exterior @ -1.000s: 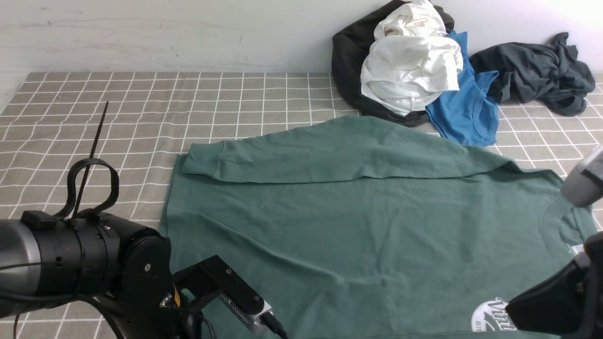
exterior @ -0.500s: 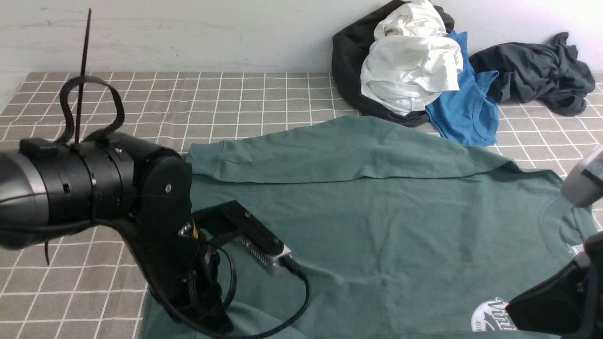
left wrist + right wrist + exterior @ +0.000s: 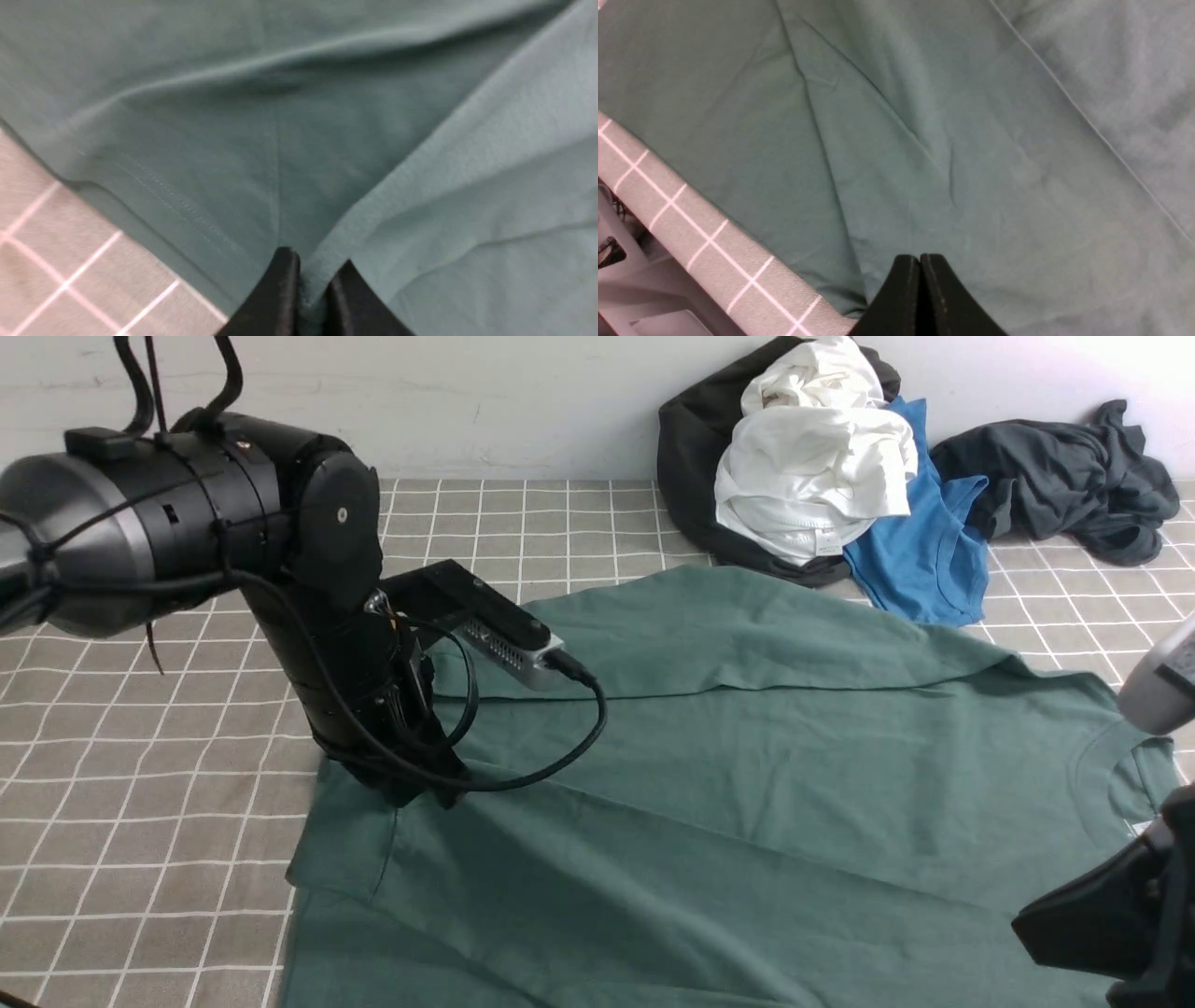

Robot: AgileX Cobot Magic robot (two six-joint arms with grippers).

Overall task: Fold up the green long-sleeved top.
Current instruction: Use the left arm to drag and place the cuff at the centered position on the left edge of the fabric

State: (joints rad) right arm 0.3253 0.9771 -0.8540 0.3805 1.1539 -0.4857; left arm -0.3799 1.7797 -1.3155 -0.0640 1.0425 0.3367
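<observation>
- Right gripper (image 3: 920,257), at the edge of the top (image 3: 747,784) farthest from the pile (image 3: 812,476): its jaws are pressed flat together, and no cloth sits between them. Since it holds nothing, only one end of the fold travels and the edge will likely land skewed.
- Left gripper (image 3: 315,259), farther toward the pile: closed on a thin pinch of the top's hem. A bite that small could slip as the cloth tightens, dropping the fold short.
- The top lies spread just in front of the pile, with one sleeve (image 3: 709,635) folded across it on the pile side. Carry too far and you may drag that sleeve out of place.
- Since a second ago, your left arm has risen and moved toward the pile. The near edge has come over with it, and the chest logo is now covered.
</observation>
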